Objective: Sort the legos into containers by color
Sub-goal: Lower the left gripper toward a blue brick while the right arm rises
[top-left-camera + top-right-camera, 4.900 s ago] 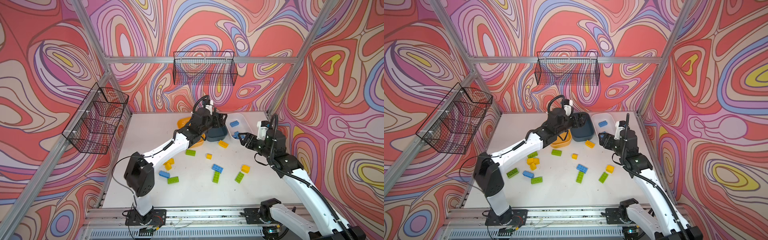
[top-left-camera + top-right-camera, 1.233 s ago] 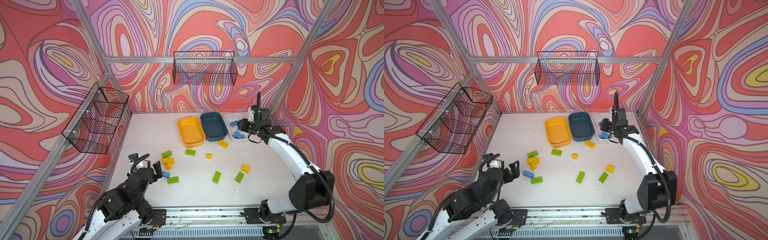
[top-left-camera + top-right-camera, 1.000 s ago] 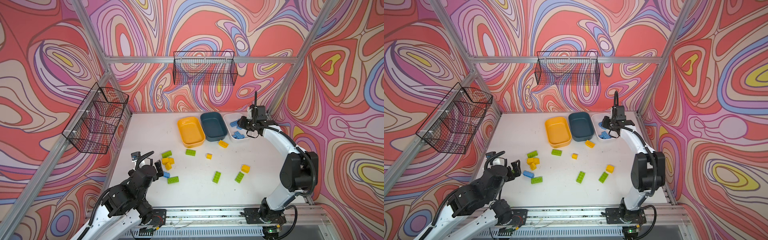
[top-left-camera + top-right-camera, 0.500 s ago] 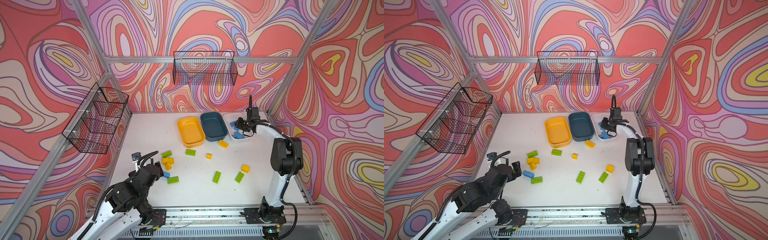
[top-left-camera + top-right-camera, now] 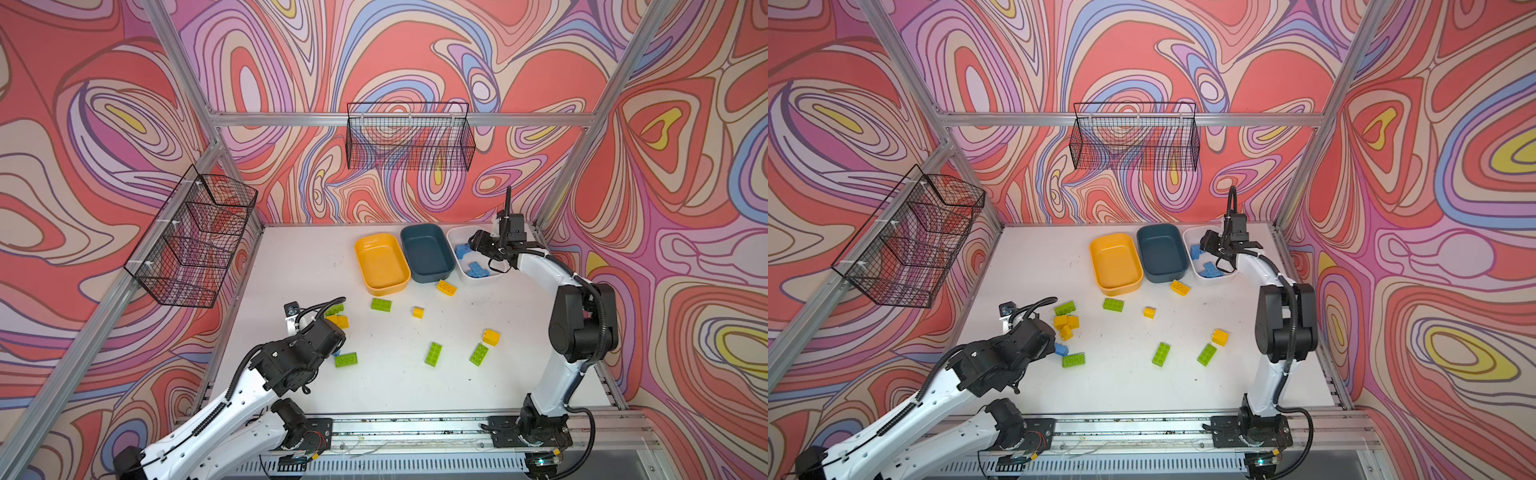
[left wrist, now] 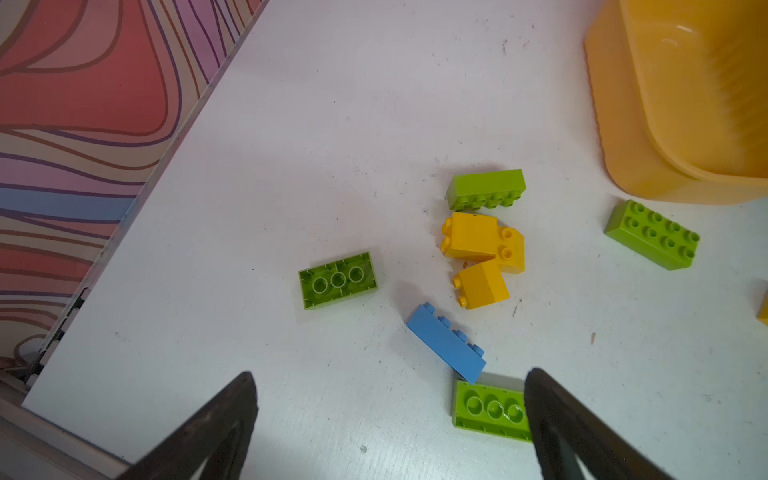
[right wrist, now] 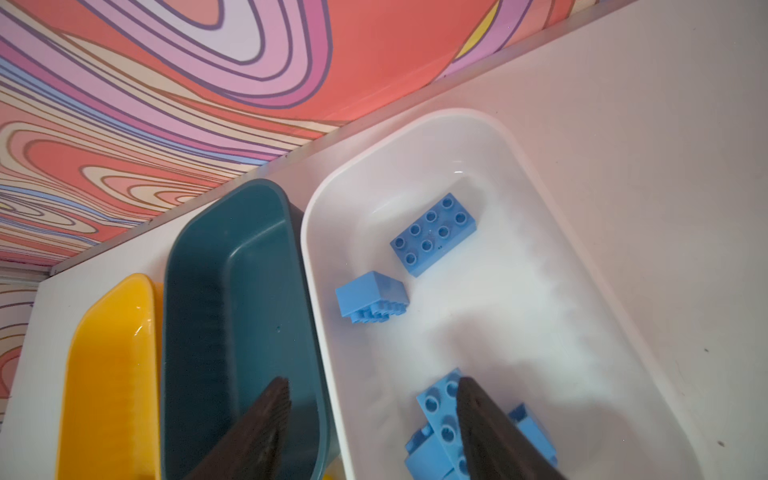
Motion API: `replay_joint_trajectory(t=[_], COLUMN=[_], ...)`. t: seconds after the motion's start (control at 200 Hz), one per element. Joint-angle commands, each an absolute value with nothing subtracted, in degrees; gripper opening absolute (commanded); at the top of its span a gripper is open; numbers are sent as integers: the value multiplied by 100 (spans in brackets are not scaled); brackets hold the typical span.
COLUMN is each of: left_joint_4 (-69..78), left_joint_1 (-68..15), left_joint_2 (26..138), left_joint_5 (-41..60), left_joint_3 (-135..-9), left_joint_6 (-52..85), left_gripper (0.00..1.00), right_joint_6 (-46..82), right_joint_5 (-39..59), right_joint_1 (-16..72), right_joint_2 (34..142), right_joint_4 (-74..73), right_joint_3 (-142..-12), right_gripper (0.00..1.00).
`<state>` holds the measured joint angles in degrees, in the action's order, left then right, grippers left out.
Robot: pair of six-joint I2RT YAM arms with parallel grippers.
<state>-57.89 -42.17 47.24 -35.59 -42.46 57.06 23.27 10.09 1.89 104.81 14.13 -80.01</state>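
My right gripper [image 7: 372, 380] hangs open over the near end of the white container [image 7: 316, 232], one finger above the teal container [image 7: 232, 291]; nothing sits between its jaws. Several blue legos lie in the white container: a flat one [image 7: 434, 232], a tipped one [image 7: 370, 295] and a pile [image 7: 440, 428] under the finger. My left gripper [image 6: 390, 372] is open above bare table, just short of a blue lego [image 6: 446, 347] and an upturned green lego [image 6: 490, 409]. The yellow container [image 5: 380, 266] holds nothing.
Beyond the blue lego lie a yellow cluster [image 6: 482, 249] and green legos [image 6: 486, 189], [image 6: 652, 235], [image 6: 337, 280]. More yellow legos [image 5: 446, 286], [image 5: 490, 336] and green ones [image 5: 433, 354], [image 5: 478, 354] are scattered mid-table. Wire baskets hang on the left wall [image 5: 191, 241] and the back wall [image 5: 409, 137].
The right gripper's jaws have spread apart over the white container. The left arm has moved forward over the table toward the cluster of legos, still open.
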Motion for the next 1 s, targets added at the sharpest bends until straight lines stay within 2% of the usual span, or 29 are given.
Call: replay_joint_trajectory(t=[0.0, 0.185, 0.31, 0.456, 0.781, 0.997], left_joint_4=[-5609, -5313, -5089, -4870, -4251, -3896], left_joint_1=[-4111, -3957, -3955, -3938, -3838, -3688], left_joint_2=[4976, 5258, 5380, 5620, 6126, 6636], left_joint_5=[-3324, -2936, -2843, -2765, -2648, -2531], left_joint_3=[-4287, -4066, -3879, -3771, -3404, -3449], left_joint_6=[5820, 6202, 6409, 6531, 6785, 6697], left_gripper=[100, 100, 100, 100, 90, 88], right_joint_6=[2499, 2741, 2576, 2718, 2694, 2689], right_joint_5=[1136, 932, 207, 0, -56, -70], right_joint_1=[248, 633, 1368, 1909, 2047, 2088], right_joint_2=[9653, 8701, 8146, 7637, 7131, 7039], right_joint_4=[828, 267, 134, -273, -451, -528], right_joint_3=[-7397, -6320, -5689, -4966, -4620, -4452], right_gripper=[68, 69, 69, 68, 68, 69])
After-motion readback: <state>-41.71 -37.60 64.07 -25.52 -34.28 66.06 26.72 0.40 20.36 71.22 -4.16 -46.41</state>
